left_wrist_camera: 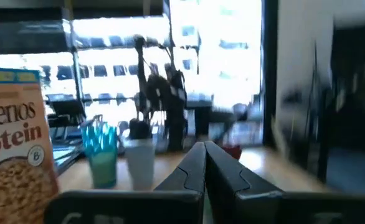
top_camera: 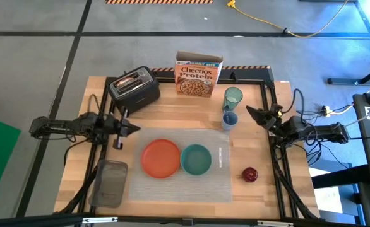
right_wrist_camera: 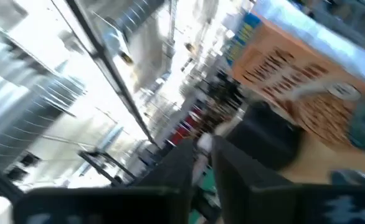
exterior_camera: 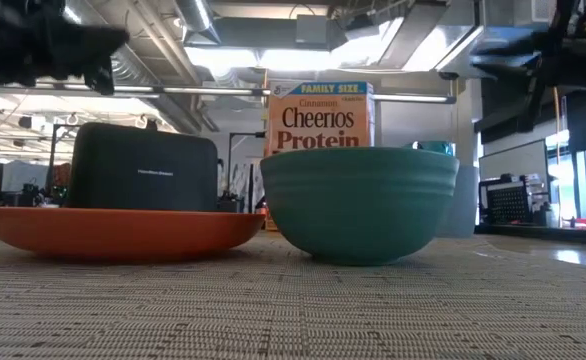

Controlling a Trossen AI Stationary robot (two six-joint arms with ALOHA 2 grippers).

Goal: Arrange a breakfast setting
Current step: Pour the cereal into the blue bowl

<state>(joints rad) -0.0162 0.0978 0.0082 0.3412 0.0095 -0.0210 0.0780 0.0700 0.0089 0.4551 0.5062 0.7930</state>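
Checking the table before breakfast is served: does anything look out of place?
The red apple sits on bare wood off the placemat, and the green tumbler stands far back beside the cereal box. Nothing looks spilled or damaged.

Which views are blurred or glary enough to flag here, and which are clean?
High view: sharp and evenly lit, with the orange plate and teal bowl distinct on the placemat. Low view: bowl and Cheerios Protein box crisp, ceiling lights glaring, arms dark smears at the top. Left wrist view: windows blown out, mildly soft. Right wrist view: heavy motion blur, tilted.

Wooden table (top_camera: pixel 172 110) under placemat (top_camera: pixel 179 186), toaster (top_camera: pixel 134 88), cereal box (top_camera: pixel 197 77), apple (top_camera: pixel 250 174).
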